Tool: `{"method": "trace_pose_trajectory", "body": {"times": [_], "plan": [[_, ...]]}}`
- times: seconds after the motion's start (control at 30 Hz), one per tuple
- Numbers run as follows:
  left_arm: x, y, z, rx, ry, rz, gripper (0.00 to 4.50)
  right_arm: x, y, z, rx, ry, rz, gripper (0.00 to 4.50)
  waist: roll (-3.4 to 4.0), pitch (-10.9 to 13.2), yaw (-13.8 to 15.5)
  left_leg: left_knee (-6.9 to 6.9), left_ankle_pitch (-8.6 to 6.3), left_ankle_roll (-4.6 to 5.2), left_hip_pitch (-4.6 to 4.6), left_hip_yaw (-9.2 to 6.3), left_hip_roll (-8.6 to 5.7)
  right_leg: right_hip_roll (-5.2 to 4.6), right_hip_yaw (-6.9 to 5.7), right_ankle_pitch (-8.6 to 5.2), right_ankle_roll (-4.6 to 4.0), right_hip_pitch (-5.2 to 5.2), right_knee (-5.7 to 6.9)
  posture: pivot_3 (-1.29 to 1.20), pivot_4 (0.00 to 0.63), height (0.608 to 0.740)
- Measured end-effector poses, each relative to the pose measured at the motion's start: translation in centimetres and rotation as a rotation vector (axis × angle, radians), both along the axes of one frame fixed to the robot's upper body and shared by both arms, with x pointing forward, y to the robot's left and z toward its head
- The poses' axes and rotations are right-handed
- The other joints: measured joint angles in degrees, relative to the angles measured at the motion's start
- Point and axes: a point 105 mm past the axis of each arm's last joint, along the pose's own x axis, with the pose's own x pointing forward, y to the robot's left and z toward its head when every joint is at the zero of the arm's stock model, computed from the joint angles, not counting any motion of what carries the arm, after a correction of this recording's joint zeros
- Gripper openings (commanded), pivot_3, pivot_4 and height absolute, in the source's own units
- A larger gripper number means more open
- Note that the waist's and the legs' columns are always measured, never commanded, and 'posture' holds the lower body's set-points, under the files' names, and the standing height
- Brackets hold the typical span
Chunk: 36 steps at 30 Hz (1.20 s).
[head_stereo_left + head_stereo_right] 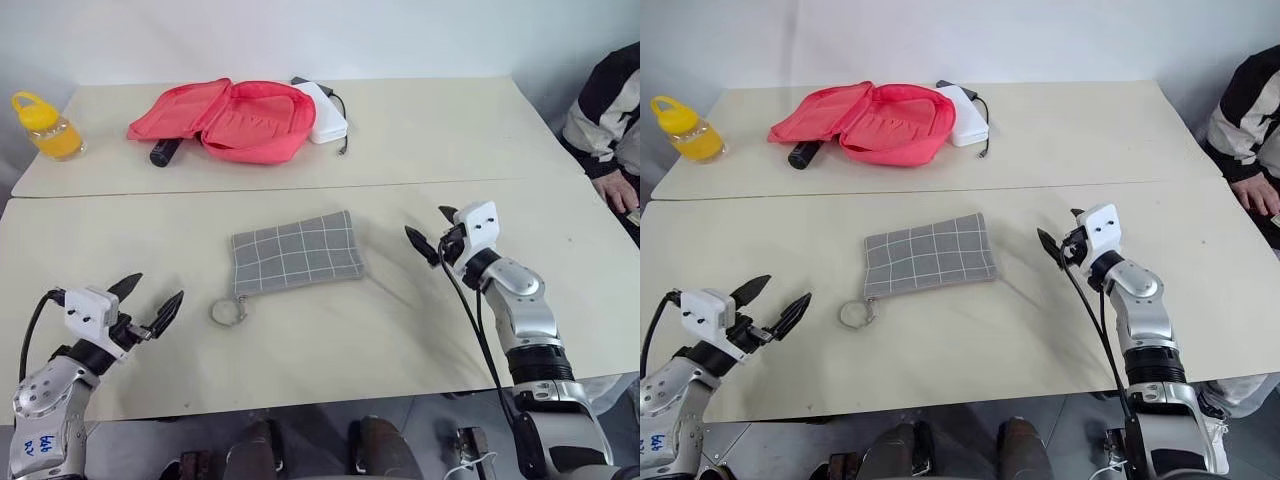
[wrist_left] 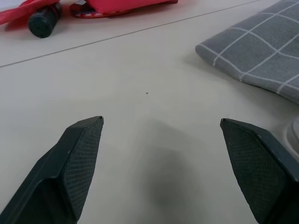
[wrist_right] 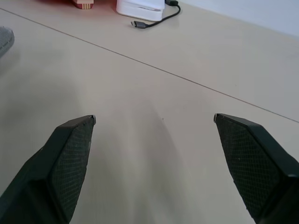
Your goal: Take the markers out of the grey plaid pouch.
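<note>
The grey plaid pouch (image 1: 298, 252) lies flat near the middle of the counter (image 1: 420, 130), between the two arms, its long side running across the view and slightly tilted. Its metal ring (image 1: 228, 311) hangs off the corner nearest the left arm and rests on the counter just beside the fabric. The pouch looks closed, so the markers are hidden and I cannot tell how they lie inside.

The left end effector (image 1: 147, 309) hovers above the counter near the ring, its two black fingers spread wide and holding nothing. The right end effector (image 1: 433, 232) stands off the pouch's far short edge, also spread wide and empty. Neither touches the pouch.

The pouch is probably light, soft and limp: thin woven cloth that will fold and slide on the smooth counter rather than stay put when pulled. One end effector should likely pin or pinch a corner away from the zip while the other works the ring, which is stiff, small and the surest handle. The fabric itself offers a fair grip at an edge seam. The markers inside are likely slim, hard and smooth, so they may roll or slip once freed.

Farther back sit a pink-red case (image 1: 240, 120), open, a black cylinder (image 1: 165, 152), a white box (image 1: 326, 112) with a cable and a yellow bottle (image 1: 45, 126). A person's hand (image 1: 617, 190) rests at the counter's right edge.
</note>
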Motion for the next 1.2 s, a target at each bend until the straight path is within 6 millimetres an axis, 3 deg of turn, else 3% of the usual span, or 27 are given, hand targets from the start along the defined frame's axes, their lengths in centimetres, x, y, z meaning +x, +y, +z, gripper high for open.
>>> {"method": "trace_pose_trajectory", "body": {"times": [0.3,0.33,0.4,0.47,0.63,0.73,0.77,1.03,1.2], "plan": [[0.1,-0.8,-0.5,0.042,0.019,-0.030,4.25,-0.2,0.4,0.8,-0.005,-0.027,0.016,4.24,0.00,0.0,0.0,0.00,0.00,0.00,0.00,0.01,0.00,0.00,0.01,0.00,0.00,-0.01,-0.01,0.00,0.150,0.740],[0.0,-0.9,-0.4,0.045,0.009,-0.041,4.27,-0.2,0.6,0.8,-0.004,-0.024,0.023,4.07,0.00,0.0,0.0,0.00,0.00,0.00,-0.01,0.01,0.00,0.00,0.00,0.00,0.00,-0.01,-0.01,0.00,0.150,0.740],[0.2,-1.1,0.2,0.054,-0.020,-0.053,4.29,-0.4,1.6,1.1,0.011,-0.023,0.064,3.69,0.00,0.0,0.0,-0.01,0.00,0.00,0.00,0.01,0.01,0.00,0.01,0.00,0.00,-0.02,0.00,0.00,0.150,0.740],[0.7,-1.2,0.9,0.071,-0.059,-0.056,4.29,-0.6,3.5,1.7,0.042,-0.038,0.121,3.03,0.00,0.0,0.0,-0.01,0.01,-0.02,0.00,0.01,0.02,0.01,0.01,0.00,0.00,-0.03,0.03,0.00,0.150,0.740],[2.4,-1.8,0.8,0.175,-0.082,-0.086,4.29,-1.3,10.5,3.2,0.091,-0.069,0.299,1.25,0.00,0.0,0.0,-0.02,0.01,-0.02,-0.03,0.05,0.00,-0.01,0.02,0.00,0.00,-0.13,0.15,0.00,0.150,0.740],[3.1,-2.0,0.5,0.204,-0.093,-0.099,4.29,-1.4,12.4,3.4,0.088,-0.075,0.340,0.19,0.00,0.0,0.2,-0.04,0.01,-0.01,-0.09,0.18,-0.03,-0.02,-0.01,0.00,0.00,-0.18,0.13,0.00,0.150,0.740],[3.3,-2.0,0.5,0.214,-0.101,-0.102,4.29,-1.3,13.0,3.4,0.077,-0.078,0.350,0.02,-0.01,0.0,0.2,-0.04,0.01,-0.01,-0.09,0.29,-0.02,-0.02,-0.01,0.00,0.00,-0.19,0.13,0.00,0.150,0.740],[5.1,-4.2,0.7,0.432,-0.192,-0.245,4.29,1.1,13.8,-0.1,-0.122,-0.021,0.247,0.02,-0.01,0.0,0.0,-0.05,0.03,-0.05,-0.11,0.57,-0.01,-0.03,0.01,0.00,-0.01,-0.38,0.36,0.00,0.150,0.740],[5.8,-5.0,1.1,0.555,-0.265,-0.321,4.29,1.3,13.6,-0.5,-0.151,-0.025,0.238,0.02,-0.01,0.0,-0.2,-0.06,0.05,-0.07,-0.10,0.59,0.01,-0.03,0.03,-0.01,-0.01,-0.42,0.40,0.00,0.150,0.740]]}}
